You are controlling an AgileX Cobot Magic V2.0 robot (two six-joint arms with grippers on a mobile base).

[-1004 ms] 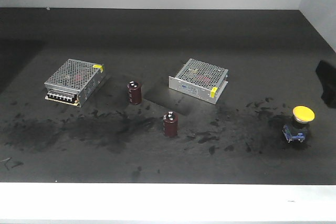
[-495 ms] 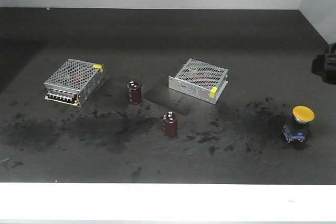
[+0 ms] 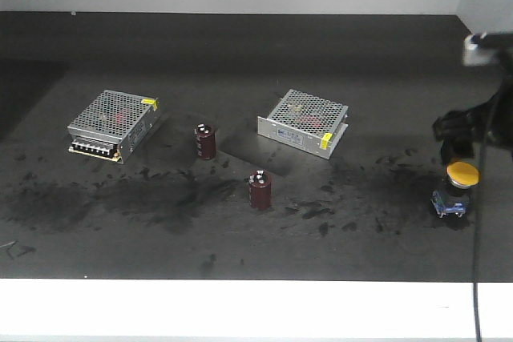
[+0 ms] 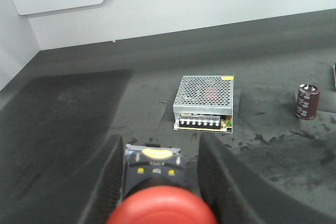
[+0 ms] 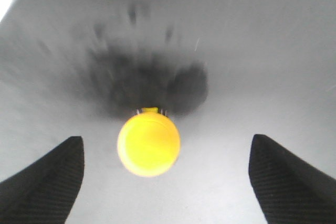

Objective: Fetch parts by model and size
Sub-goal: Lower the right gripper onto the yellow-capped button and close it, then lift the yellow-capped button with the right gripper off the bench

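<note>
Hovering my right gripper (image 5: 165, 148) wide open, empty, over yellow switch (image 5: 149, 144), lower centre of frame; left gripper (image 4: 160, 150) clamped on red switch (image 4: 157, 208).

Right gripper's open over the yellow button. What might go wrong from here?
The yellow switch sits off-centre in the open right gripper, nearer one finger, which may touch first and shove it. Its round cap could slip when squeezed. The left gripper holds the red switch; loosening might drop it.
</note>
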